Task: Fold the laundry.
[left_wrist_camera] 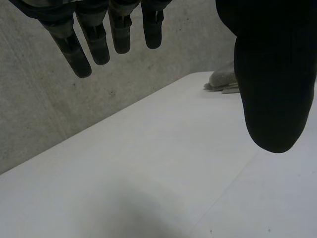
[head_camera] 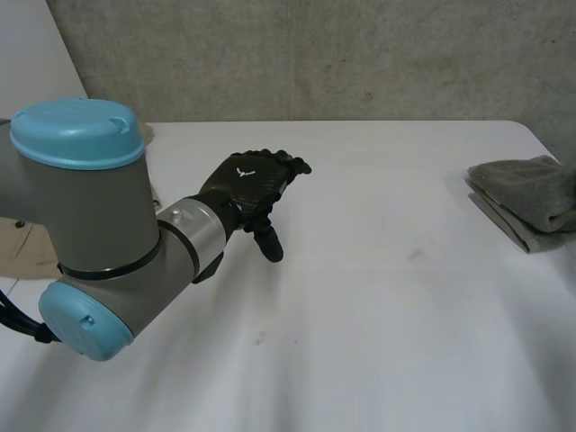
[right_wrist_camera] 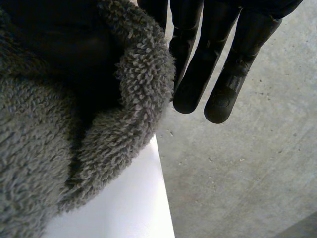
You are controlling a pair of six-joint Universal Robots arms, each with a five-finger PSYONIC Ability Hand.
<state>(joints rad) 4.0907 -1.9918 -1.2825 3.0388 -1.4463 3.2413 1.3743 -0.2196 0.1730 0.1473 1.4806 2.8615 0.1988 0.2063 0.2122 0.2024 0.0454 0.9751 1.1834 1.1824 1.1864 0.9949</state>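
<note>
A grey terry towel [head_camera: 531, 202] lies folded at the table's right edge; it also shows far beyond the fingertips as a small heap [left_wrist_camera: 225, 79] in the left wrist view. In the right wrist view the towel [right_wrist_camera: 59, 148] bulges in a thick fold against my right hand [right_wrist_camera: 203, 74], whose straight fingers [right_wrist_camera: 225, 94] press it from one side while its thumb is buried in the pile. My left hand [head_camera: 252, 184] hovers over the table's middle left, well away from the towel, holding nothing. Its fingers [left_wrist_camera: 99, 39] are straight and its thumb [left_wrist_camera: 272, 89] stands wide apart.
The white table [head_camera: 378, 297] stretches bare between my left hand and the towel. Its right edge [right_wrist_camera: 161, 198] drops to a concrete floor [right_wrist_camera: 247, 173]. Concrete floor shows behind the table. Brown cardboard [head_camera: 18, 252] lies off the left side.
</note>
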